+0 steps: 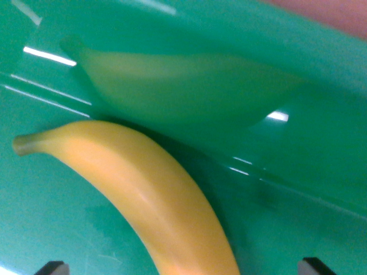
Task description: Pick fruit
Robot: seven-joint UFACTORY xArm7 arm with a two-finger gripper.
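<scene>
- The banana (143,189) lies on its side on the floor of a glossy green container (298,229), close against the container's far wall. Its stem points to the wrist view's left; its body curves down toward the near edge of the frame.
- The upright wall (241,51) carries a dim mirror image of the fruit, which shows how close fruit and wall are. This leaves little room on the far side for a fingertip.
- The gripper (183,268) shows only as two dark fingertips (53,267) at the lower corners, well apart, one on each side of the banana. The jaws stand wide open and hold nothing.
- The banana's lower body sits between the tips, an arrangement that suits a closing grasp across its width.
- Judgement: approach stage; the fruit is not yet grasped.
</scene>
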